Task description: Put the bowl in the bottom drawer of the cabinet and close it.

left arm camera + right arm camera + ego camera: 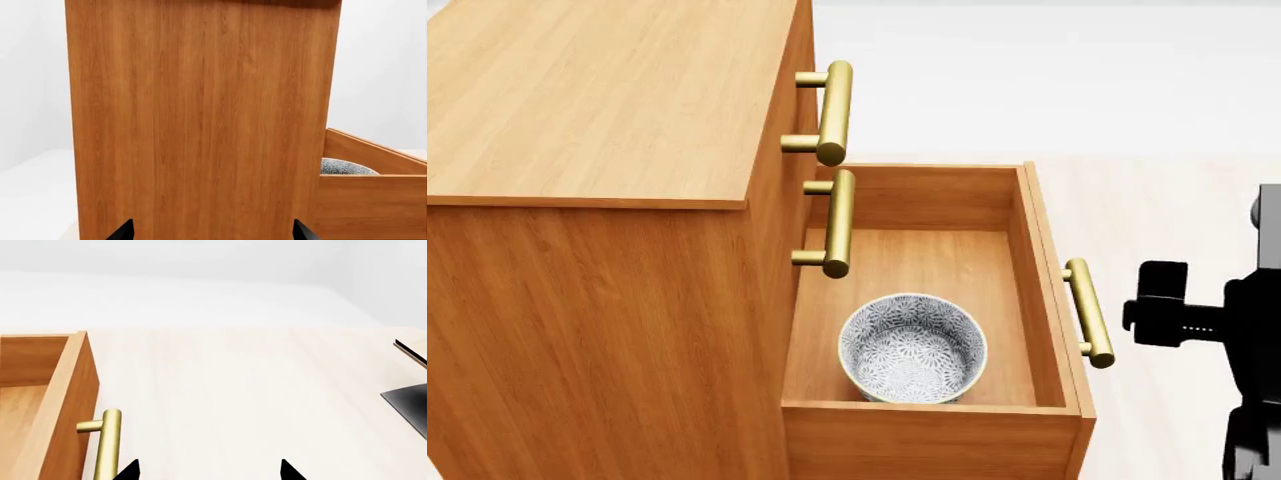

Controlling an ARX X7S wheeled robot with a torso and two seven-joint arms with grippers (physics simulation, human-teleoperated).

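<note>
The cabinet point(601, 200) fills the left of the head view. Its bottom drawer point(1038, 290) is pulled out, and the patterned bowl point(912, 347) stands upright inside it near the front wall. My right gripper point(1144, 306) is just right of the drawer's brass handle point(1089, 312) and apart from it. In the right wrist view the gripper point(208, 471) is open and empty, with the handle point(107, 445) beside one fingertip. My left gripper point(212, 231) is open facing the cabinet's side panel point(200, 115). The bowl's rim point(343, 167) shows over the drawer wall point(370, 200).
The two upper drawers are shut, their brass handles point(834, 112) point(838, 222) sticking out over the open drawer. A plain white surface stretches beyond the drawer front. A dark flat object point(410, 402) lies at the edge of the right wrist view.
</note>
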